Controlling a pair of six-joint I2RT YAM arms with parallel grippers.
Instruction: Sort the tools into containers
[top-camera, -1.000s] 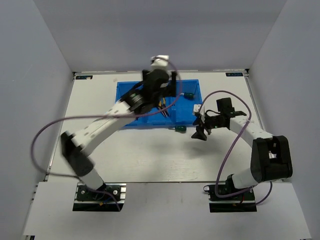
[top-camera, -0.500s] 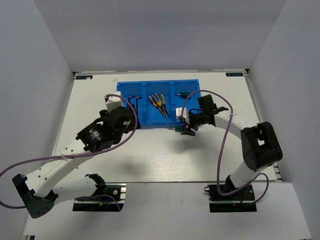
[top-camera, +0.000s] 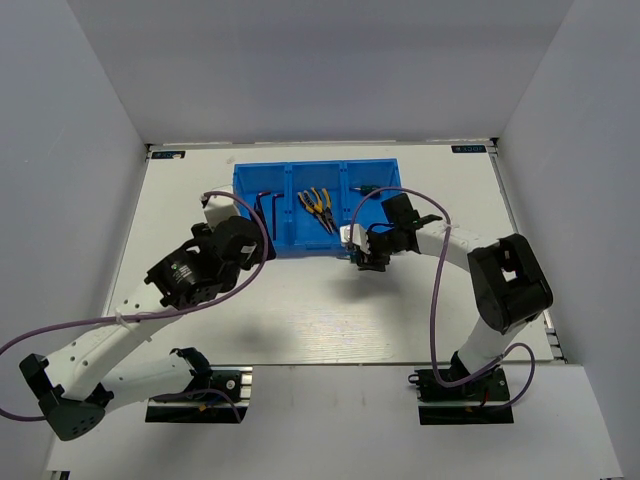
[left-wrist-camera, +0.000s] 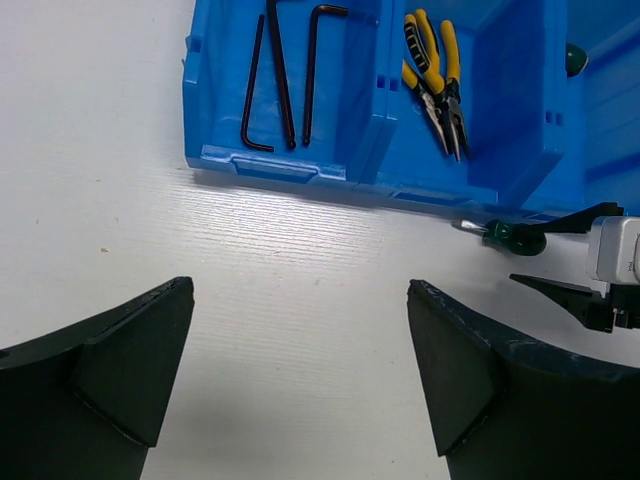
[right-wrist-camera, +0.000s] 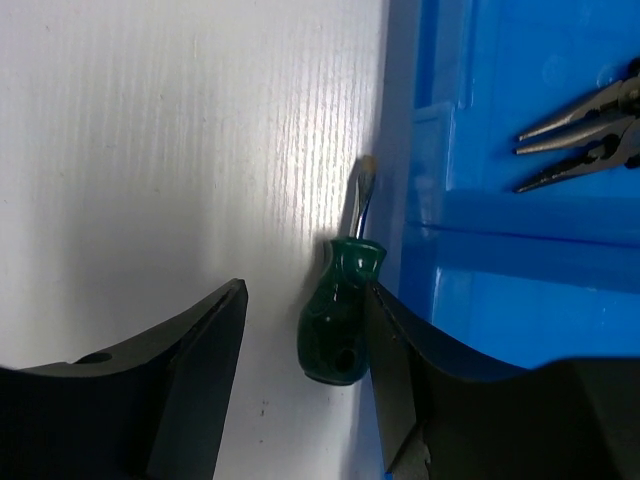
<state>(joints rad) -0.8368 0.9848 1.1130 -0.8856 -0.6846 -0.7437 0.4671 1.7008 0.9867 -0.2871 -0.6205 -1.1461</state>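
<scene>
3 hex keys lie side by side in the left compartment of the tray. 2 pliers lie in the middle compartment, noses toward the near wall. In the right compartment I can make out 1 green screwdriver near the far wall.

A 2nd screwdriver is out on the bench. It lies just beside the tray's near wall, in front of the right compartment, with its blade running along the wall.

The right claw is low over this one, fingers apart, with the green handle between them. The finger on the tray side looks to be right against the handle. The other finger stands off it with a strip of bench showing between. The claw is not clamped on the handle.

The left claw sits over bare bench near the tray's left front corner, fingers wide apart with nothing between them. It is well apart from the 2nd screwdriver and touches no tool.
</scene>
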